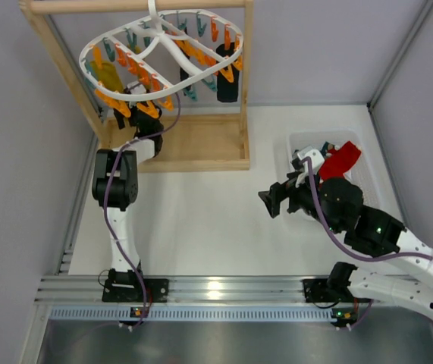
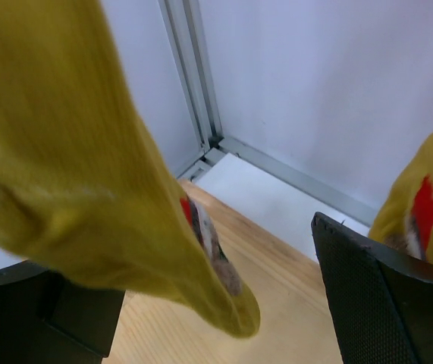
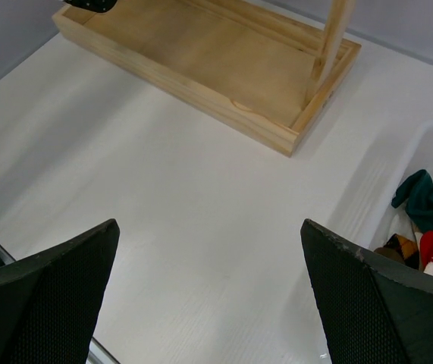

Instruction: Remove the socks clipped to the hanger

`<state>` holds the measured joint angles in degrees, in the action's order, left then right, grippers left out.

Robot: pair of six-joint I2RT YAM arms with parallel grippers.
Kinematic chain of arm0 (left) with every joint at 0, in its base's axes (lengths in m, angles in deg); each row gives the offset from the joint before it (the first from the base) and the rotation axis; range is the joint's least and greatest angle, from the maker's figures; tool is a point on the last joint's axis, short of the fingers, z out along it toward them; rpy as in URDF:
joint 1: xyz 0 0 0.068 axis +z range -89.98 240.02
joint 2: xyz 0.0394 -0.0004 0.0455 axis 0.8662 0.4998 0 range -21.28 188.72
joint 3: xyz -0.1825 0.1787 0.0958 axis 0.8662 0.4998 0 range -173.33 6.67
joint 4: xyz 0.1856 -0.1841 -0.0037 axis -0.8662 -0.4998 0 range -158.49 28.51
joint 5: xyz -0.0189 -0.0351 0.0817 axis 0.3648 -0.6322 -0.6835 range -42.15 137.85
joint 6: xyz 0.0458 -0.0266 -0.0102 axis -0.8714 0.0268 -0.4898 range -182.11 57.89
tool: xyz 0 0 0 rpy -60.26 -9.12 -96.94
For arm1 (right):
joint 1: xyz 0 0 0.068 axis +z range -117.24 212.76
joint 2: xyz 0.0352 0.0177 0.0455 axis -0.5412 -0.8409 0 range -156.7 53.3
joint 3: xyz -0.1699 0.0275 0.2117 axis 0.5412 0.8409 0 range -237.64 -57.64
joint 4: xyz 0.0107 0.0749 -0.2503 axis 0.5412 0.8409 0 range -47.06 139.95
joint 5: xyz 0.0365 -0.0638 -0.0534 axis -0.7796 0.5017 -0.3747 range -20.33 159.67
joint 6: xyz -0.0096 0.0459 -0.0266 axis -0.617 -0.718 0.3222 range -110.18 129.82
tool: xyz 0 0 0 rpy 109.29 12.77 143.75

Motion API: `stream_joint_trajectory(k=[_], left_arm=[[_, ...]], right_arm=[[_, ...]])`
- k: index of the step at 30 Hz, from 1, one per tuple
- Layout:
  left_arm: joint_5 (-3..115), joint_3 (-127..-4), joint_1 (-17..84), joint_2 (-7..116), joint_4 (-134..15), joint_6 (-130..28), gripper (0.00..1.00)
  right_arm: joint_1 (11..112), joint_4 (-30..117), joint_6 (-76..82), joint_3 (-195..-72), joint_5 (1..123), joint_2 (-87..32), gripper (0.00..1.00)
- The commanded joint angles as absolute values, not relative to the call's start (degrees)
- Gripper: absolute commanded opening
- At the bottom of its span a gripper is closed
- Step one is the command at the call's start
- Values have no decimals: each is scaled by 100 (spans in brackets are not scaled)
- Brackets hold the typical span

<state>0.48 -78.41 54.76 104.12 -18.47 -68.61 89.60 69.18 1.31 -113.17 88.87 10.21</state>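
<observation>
No legible text, brand, number or sign in any view. One small label [image 2: 203, 227] on the mustard sock [image 2: 72, 152] is red and white but too blurred to read.

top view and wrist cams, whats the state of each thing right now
hanger: hanging from the wooden frame
yellow sock: clipped, hanging limp
dark sock: clipped, hanging
left gripper: open, yellow sock's toe between its fingers
right gripper: open, empty
bin: holds a red sock

- White oval hanger [image 1: 177, 54] hangs tilted, orange and teal clips [image 1: 142, 76] all round it.
- Mustard sock [image 2: 64, 152] dangles limp at its left side, dark sock [image 1: 227, 85] at its right.
- Red sock [image 1: 341, 161] lies crumpled in the bin [image 1: 301, 144].
</observation>
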Motion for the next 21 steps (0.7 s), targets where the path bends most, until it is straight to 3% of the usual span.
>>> stream_joint_trajectory(k=[1, 10, 12, 13, 16, 21], left_arm=[[91, -8209, 5615, 10484, -1403, -7107, 97], [92, -8289, 5720, 10291, -1394, -7292, 56], [92, -8245, 5738, 10212, -1403, -7310, 39], [92, -8141, 5747, 10159, -1403, -7275, 24], [48, -7842, 5747, 9870, -1403, -7109, 0], [-13, -7060, 5738, 9019, -1403, -6651, 0]], right_arm=[[8937, 6632, 226, -11283, 8786, 962, 99], [8937, 6624, 279, -11275, 8716, 795, 99], [8937, 6615, 279, -11275, 8768, 838, 99], [8937, 6589, 288, -11266, 8777, 847, 100], [8937, 6571, 296, -11231, 8856, 865, 99], [8937, 6509, 314, -11152, 8891, 917, 99]])
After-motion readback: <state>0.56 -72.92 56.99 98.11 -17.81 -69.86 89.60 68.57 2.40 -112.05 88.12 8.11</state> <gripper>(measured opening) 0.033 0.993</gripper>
